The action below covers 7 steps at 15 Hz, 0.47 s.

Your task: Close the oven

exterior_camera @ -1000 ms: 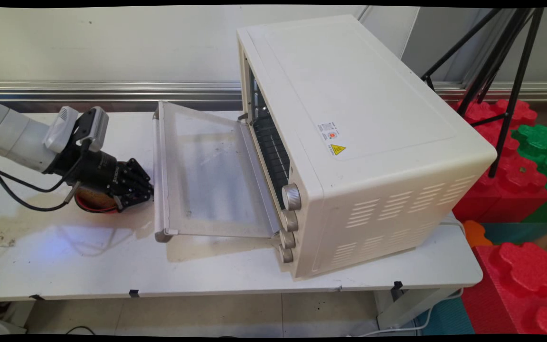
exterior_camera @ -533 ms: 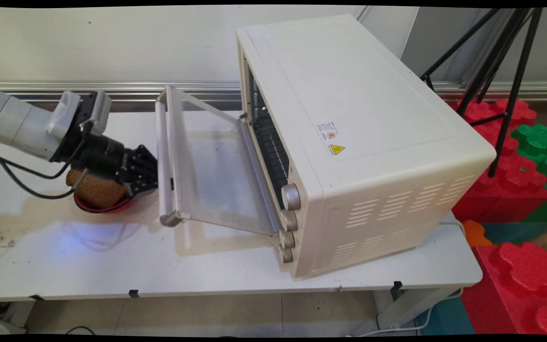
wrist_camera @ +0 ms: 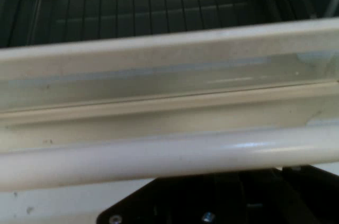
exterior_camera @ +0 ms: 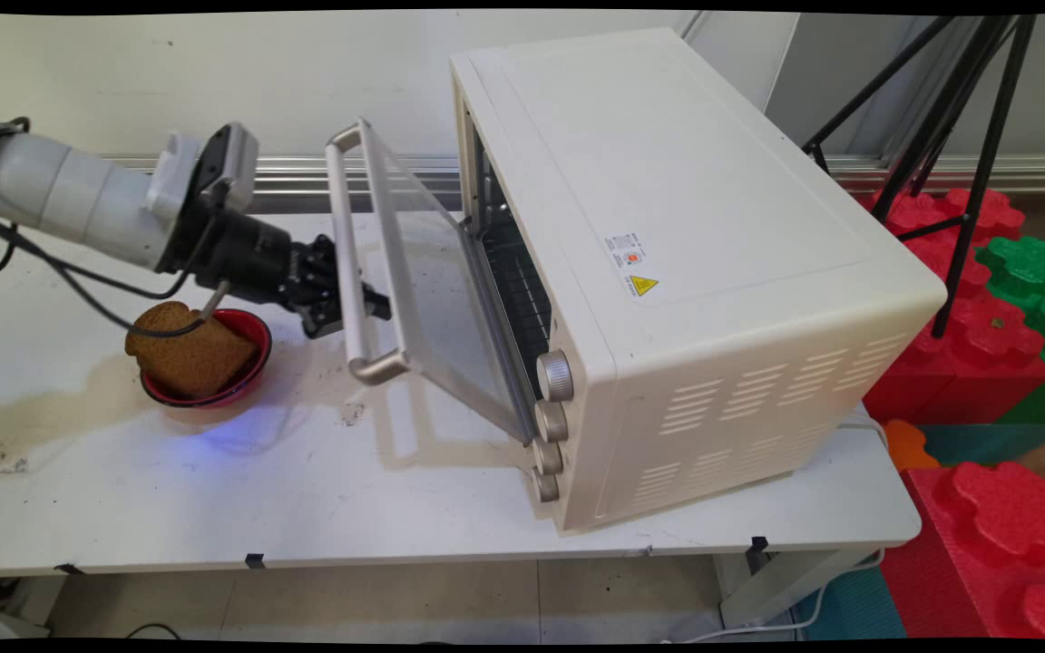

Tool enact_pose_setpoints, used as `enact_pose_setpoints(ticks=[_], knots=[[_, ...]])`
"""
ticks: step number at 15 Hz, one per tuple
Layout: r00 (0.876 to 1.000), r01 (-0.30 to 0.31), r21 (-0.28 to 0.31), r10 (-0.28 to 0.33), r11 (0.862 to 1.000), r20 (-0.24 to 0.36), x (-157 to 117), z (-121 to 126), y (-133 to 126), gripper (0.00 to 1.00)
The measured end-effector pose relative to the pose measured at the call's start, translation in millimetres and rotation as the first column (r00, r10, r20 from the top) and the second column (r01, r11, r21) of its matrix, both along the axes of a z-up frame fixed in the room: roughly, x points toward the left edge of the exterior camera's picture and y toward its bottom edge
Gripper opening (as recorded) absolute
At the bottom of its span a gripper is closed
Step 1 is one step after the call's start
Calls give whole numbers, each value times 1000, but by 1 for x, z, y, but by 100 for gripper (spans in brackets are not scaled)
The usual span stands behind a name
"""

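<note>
The gripper (exterior_camera: 341,304) sits against the handle (exterior_camera: 350,263) of the oven door (exterior_camera: 436,299), reaching in from 9 o'clock. It is together, not clamped on the bar; in the hand view only its black linkage (wrist_camera: 222,205) shows, with the pale handle bar (wrist_camera: 159,155) lying straight across just above it. The door stands about halfway between flat and closed, hinged at its lower edge and leaning out from the toaster oven (exterior_camera: 686,236), which fills the tabletop (exterior_camera: 305,508) toward 3 o'clock. Beyond the glass, the wire rack (wrist_camera: 132,7) shows inside the cavity. At 7 o'clock of the gripper, near but apart from it, a red bowl (exterior_camera: 255,328) holds a brown slice of bread (exterior_camera: 187,349). As a judgement, moving this door well means following the arc around its hinge rather than pressing straight toward 3 o'clock, so that the bar does not slide off the contact. Meeting the handle near its middle should keep the door from twisting, and the hanging cable (exterior_camera: 96,304) is best kept off the bread
</note>
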State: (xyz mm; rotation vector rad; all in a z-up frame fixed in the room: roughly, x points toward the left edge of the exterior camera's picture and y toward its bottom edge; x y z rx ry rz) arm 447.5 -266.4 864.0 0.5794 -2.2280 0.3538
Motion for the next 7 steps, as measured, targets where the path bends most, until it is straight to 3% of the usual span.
enact_pose_setpoints(ticks=[7], knots=[[1000,10,-13,-10,1000,-9,-17,1,-15,0]])
